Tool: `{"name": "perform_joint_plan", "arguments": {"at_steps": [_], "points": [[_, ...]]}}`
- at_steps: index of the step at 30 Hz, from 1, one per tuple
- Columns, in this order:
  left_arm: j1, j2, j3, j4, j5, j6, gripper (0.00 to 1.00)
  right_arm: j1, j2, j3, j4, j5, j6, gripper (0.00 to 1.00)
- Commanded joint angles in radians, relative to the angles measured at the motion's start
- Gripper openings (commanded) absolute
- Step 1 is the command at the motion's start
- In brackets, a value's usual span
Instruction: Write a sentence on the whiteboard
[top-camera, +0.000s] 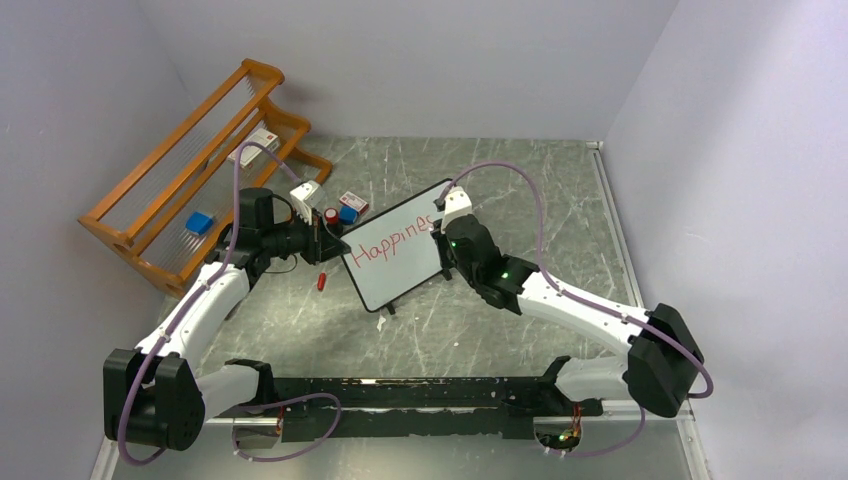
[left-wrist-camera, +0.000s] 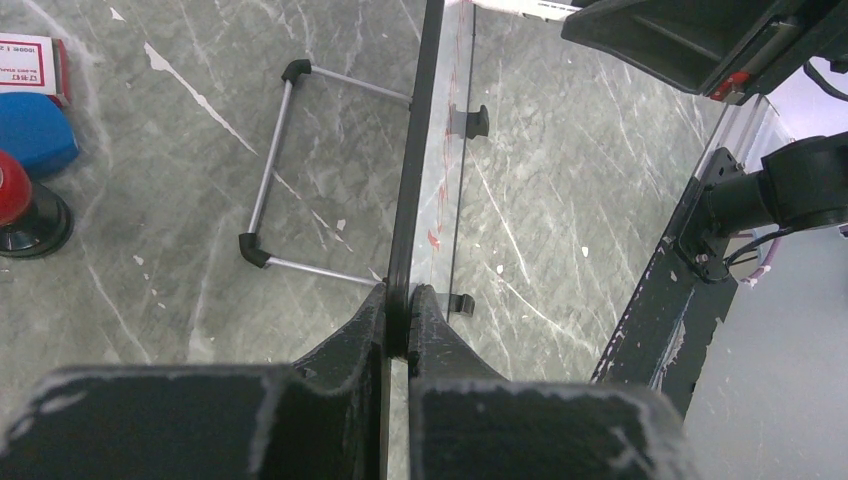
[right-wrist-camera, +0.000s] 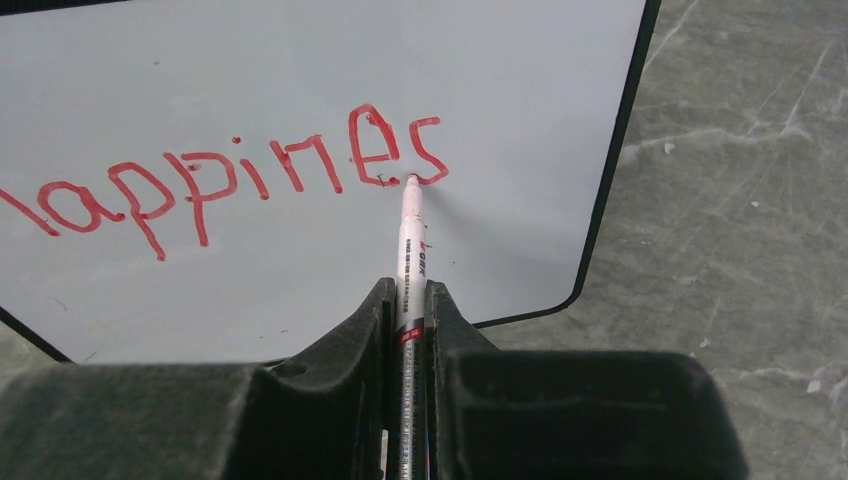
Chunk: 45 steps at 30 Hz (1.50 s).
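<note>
The whiteboard (top-camera: 400, 275) stands tilted in the middle of the table, its black frame edge-on (left-wrist-camera: 418, 150) in the left wrist view. My left gripper (left-wrist-camera: 398, 297) is shut on the board's left edge (top-camera: 340, 250). The sentence (top-camera: 390, 240) is red lettering that reads "Happines" along the upper part of the board; the right wrist view shows the letters "appines" (right-wrist-camera: 230, 180). My right gripper (right-wrist-camera: 408, 292) is shut on a white marker (right-wrist-camera: 410, 240), and the marker's red tip touches the board at the foot of the last "s".
An orange wooden rack (top-camera: 190, 170) holding small boxes stands at the back left. A blue box (top-camera: 348, 213) and a red-topped object (top-camera: 329, 215) sit behind the board. A small red cap (top-camera: 321, 281) lies by its left corner. The board's wire stand (left-wrist-camera: 268, 170) rests on the marble table.
</note>
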Motion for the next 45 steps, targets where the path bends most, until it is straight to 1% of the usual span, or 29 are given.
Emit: {"name": "perform_joint_plan", "arguments": {"at_steps": [1,9,18,22,45], "points": [[-0.001,0.020,-0.010,-0.094,-0.092,0.110,0.05,-0.006,-0.038,-0.016,0.018,-0.007,0.016,0.00],[-0.001,0.018,-0.010,-0.094,-0.096,0.110,0.05,-0.014,-0.090,-0.032,-0.006,0.032,0.006,0.00],[-0.001,0.019,-0.009,-0.095,-0.092,0.110,0.05,-0.060,-0.050,-0.006,0.023,0.027,0.004,0.00],[-0.001,0.018,-0.009,-0.095,-0.092,0.111,0.05,-0.063,-0.033,0.004,0.051,0.023,-0.001,0.00],[-0.001,0.021,-0.009,-0.094,-0.088,0.111,0.05,-0.077,-0.008,0.024,0.086,0.011,0.000,0.00]]}}
